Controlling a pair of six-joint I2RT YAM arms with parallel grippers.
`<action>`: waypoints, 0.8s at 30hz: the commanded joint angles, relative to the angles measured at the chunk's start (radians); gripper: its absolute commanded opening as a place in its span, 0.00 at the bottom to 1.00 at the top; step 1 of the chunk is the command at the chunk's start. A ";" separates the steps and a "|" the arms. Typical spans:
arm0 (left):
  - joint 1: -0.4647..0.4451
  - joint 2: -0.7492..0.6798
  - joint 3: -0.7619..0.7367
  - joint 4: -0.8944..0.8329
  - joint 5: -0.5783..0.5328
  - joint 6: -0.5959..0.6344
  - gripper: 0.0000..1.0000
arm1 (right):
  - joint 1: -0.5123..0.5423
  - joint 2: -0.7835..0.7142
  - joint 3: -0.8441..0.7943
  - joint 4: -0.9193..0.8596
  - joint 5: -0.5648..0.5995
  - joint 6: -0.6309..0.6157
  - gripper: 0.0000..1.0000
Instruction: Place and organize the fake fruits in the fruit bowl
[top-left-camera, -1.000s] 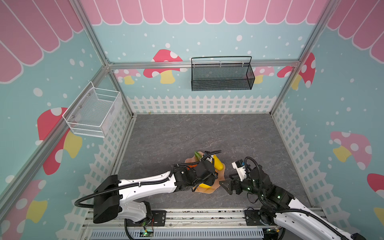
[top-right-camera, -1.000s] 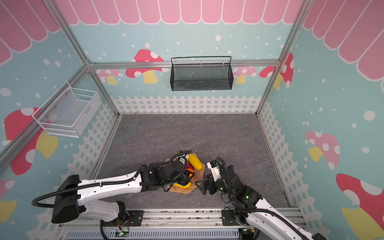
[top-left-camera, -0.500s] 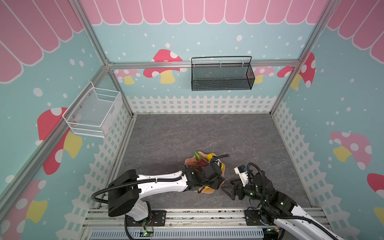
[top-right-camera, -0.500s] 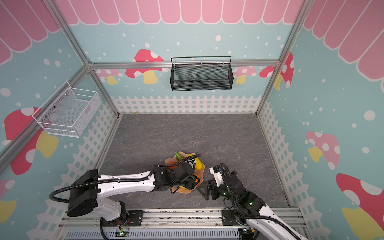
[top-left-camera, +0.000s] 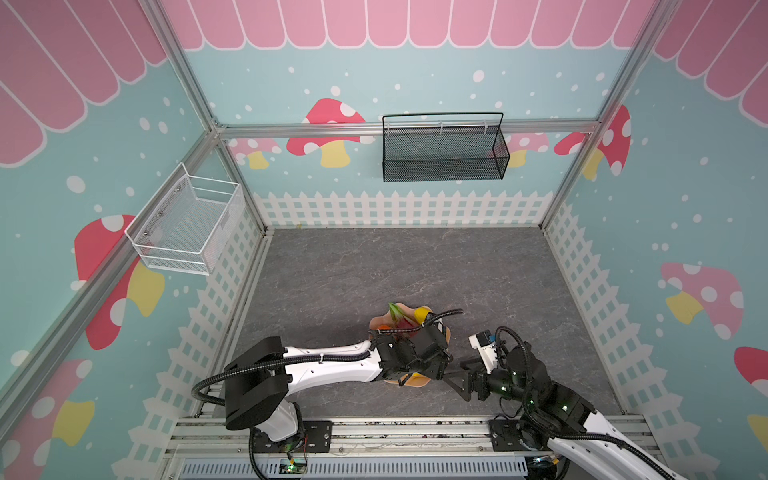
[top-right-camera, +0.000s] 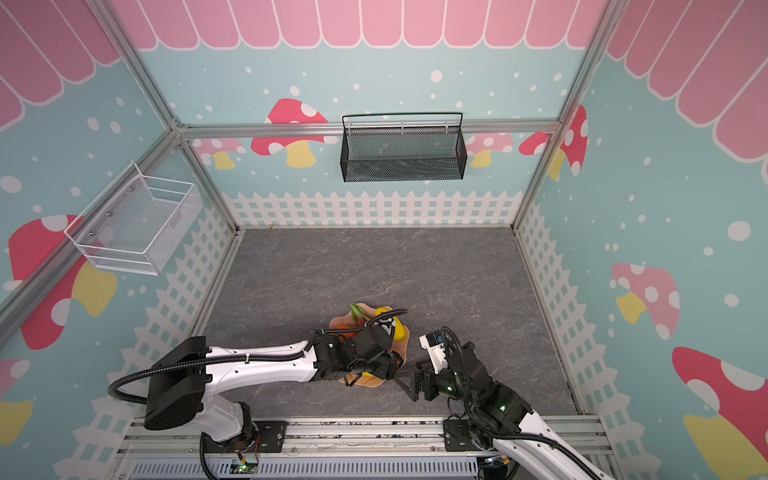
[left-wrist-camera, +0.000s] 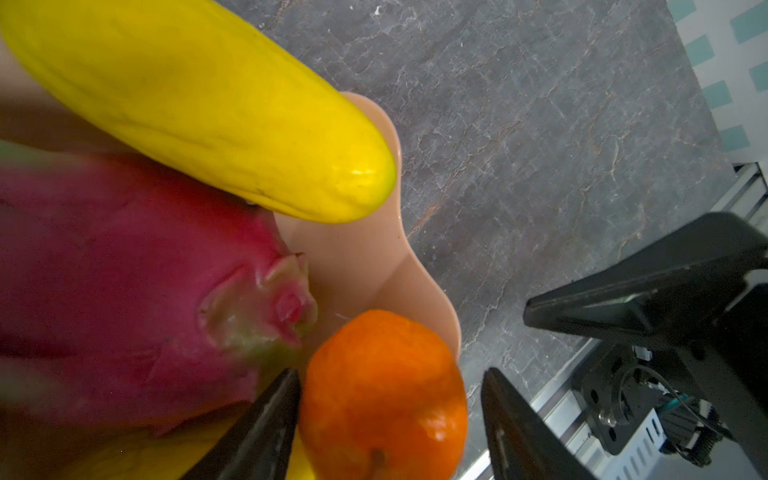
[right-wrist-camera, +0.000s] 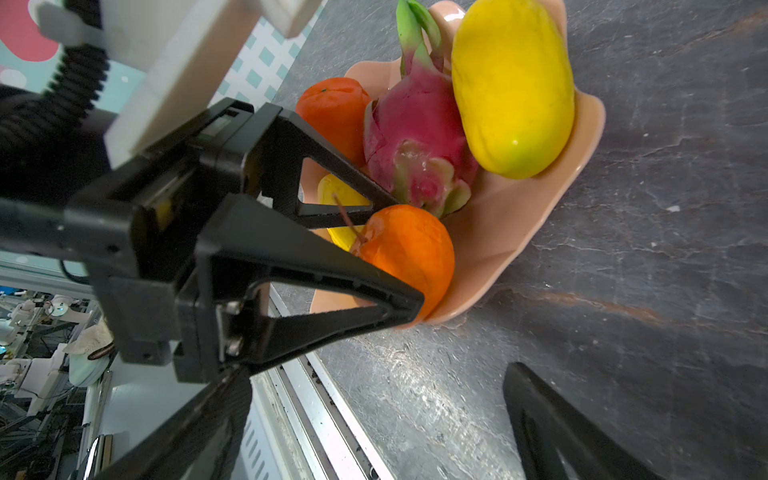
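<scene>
The peach-pink fruit bowl sits near the table's front edge, and its rim shows in both top views. In it lie a magenta dragon fruit, a yellow oblong fruit, a second yellow one lower down and an orange. Another orange rests at the bowl's near rim. My left gripper stands open astride it, with a gap showing on one side. My right gripper is open and empty over bare table, just right of the bowl.
The metal rail along the table's front edge runs close below both grippers. A black mesh basket hangs on the back wall and a white wire basket on the left wall. Grey tabletop stretches behind the bowl.
My left gripper came down to the bowl's near rim with the orange and its jaws have parted from it. The right gripper drew back a little toward the front.
</scene>
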 joint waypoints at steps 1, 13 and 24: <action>-0.008 -0.037 0.017 -0.011 -0.019 0.002 0.74 | -0.004 -0.007 -0.007 -0.004 0.000 0.016 0.98; 0.000 -0.261 0.000 -0.149 -0.227 0.080 0.81 | -0.004 0.070 0.016 0.054 0.035 0.022 0.98; 0.298 -0.640 -0.183 -0.181 -0.642 0.296 1.00 | -0.155 0.554 0.340 0.270 0.088 -0.174 0.98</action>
